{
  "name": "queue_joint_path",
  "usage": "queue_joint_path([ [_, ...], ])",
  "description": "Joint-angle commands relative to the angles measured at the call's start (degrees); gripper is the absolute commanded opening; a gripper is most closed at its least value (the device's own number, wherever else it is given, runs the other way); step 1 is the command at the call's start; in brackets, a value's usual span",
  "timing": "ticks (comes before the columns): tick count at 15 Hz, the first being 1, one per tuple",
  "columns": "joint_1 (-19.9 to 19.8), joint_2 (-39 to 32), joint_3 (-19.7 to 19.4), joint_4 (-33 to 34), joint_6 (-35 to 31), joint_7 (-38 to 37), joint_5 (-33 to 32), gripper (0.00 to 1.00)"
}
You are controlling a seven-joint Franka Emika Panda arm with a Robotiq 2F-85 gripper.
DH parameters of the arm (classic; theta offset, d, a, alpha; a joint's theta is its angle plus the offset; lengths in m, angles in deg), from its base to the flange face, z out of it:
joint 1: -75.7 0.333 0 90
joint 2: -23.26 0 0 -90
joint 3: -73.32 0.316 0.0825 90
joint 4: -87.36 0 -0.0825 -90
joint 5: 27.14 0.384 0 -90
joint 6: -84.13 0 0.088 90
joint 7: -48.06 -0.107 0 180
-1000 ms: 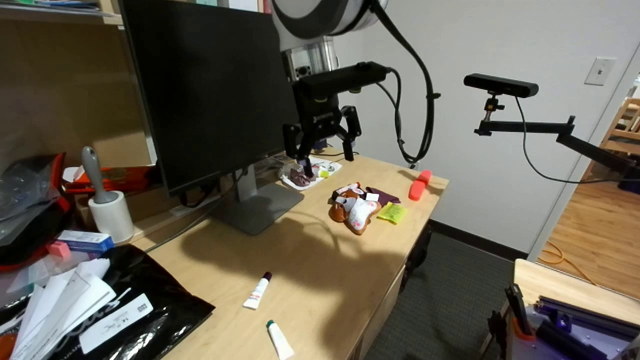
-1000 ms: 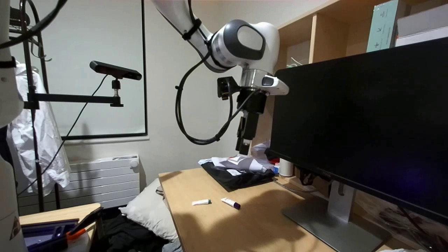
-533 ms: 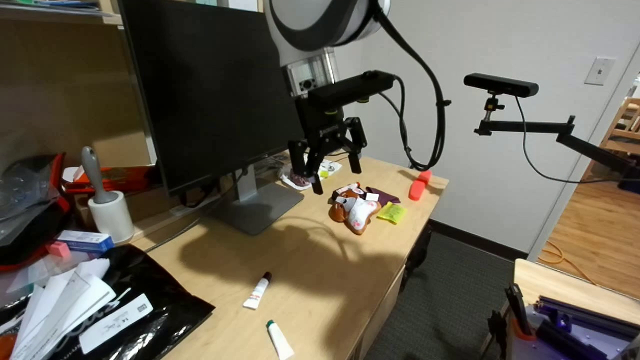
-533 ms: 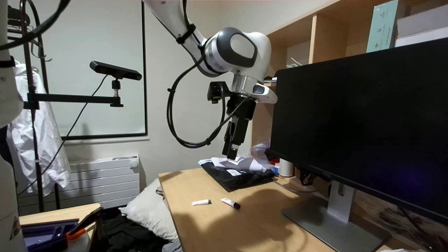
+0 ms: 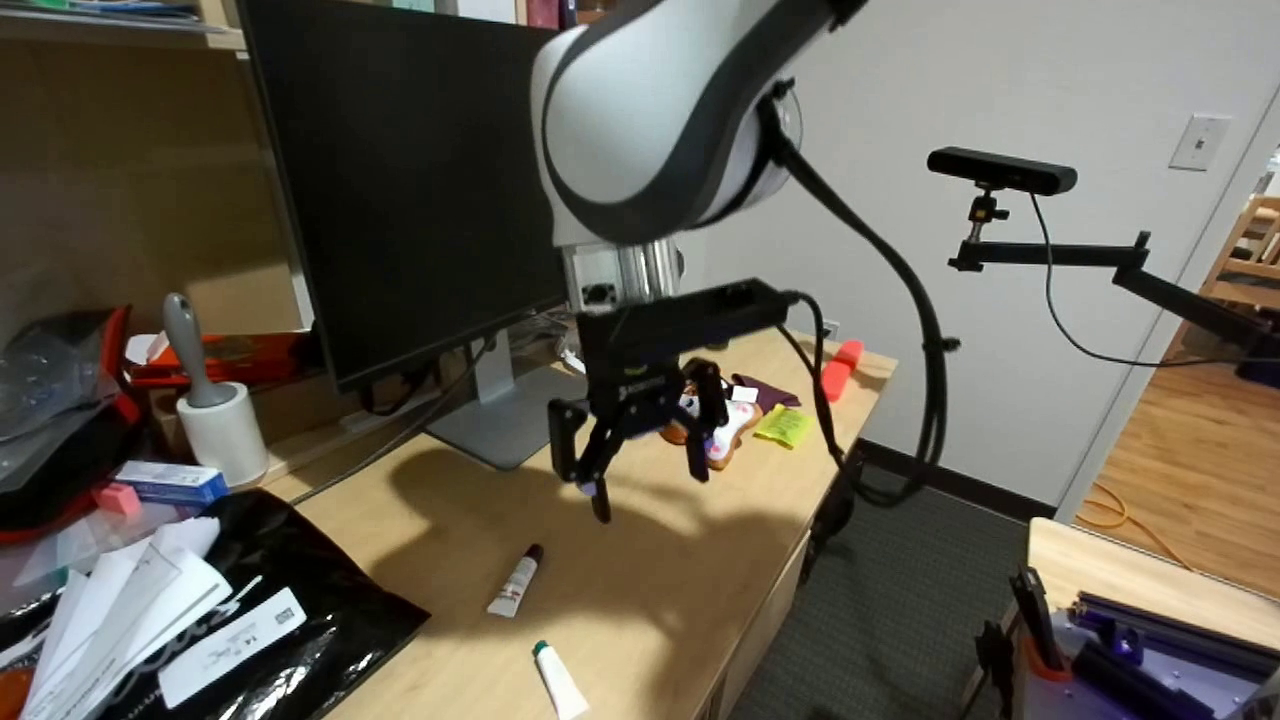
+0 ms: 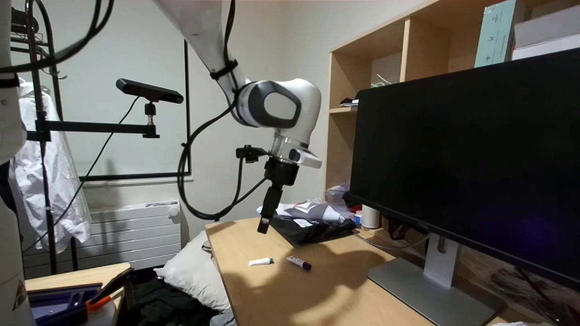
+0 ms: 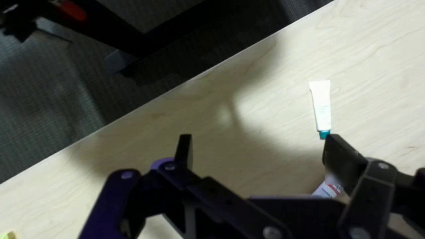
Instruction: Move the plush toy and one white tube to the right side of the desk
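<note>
Two white tubes lie on the desk [image 5: 440, 505], in both exterior views: one green-capped tube [image 5: 562, 685], one dark-capped tube [image 6: 297, 261]. My gripper [image 5: 649, 487] hangs open above the desk, with nothing between its fingers. In the wrist view, the green-capped tube [image 7: 322, 106] lies beyond the right fingertip, which just overlaps its cap. That finger mostly hides the dark-capped tube [image 7: 323, 191]. The brown-and-white plush toy [image 5: 737, 430] lies at the desk's far end in an exterior view, partly behind my gripper. A dark maroon soft piece [image 5: 770, 392] lies against it.
A large monitor [image 5: 400, 180] on a grey foot borders the workspace. A black bag with papers [image 6: 308, 231] lies on the desk. Near the plush are a yellow packet [image 5: 785, 426] and a red object [image 5: 843, 368]. The desk's long edge drops to the floor.
The arm has come down, moving away from the monitor towards the two tubes. Its jaws have stayed open. The tubes have not moved.
</note>
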State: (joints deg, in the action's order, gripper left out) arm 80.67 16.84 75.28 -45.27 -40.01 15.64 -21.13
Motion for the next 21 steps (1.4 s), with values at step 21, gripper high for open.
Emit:
queue_joint_path([
  [21,15.31,-14.93,-0.33,-6.92,-40.79,-14.24,3.90,1.00],
])
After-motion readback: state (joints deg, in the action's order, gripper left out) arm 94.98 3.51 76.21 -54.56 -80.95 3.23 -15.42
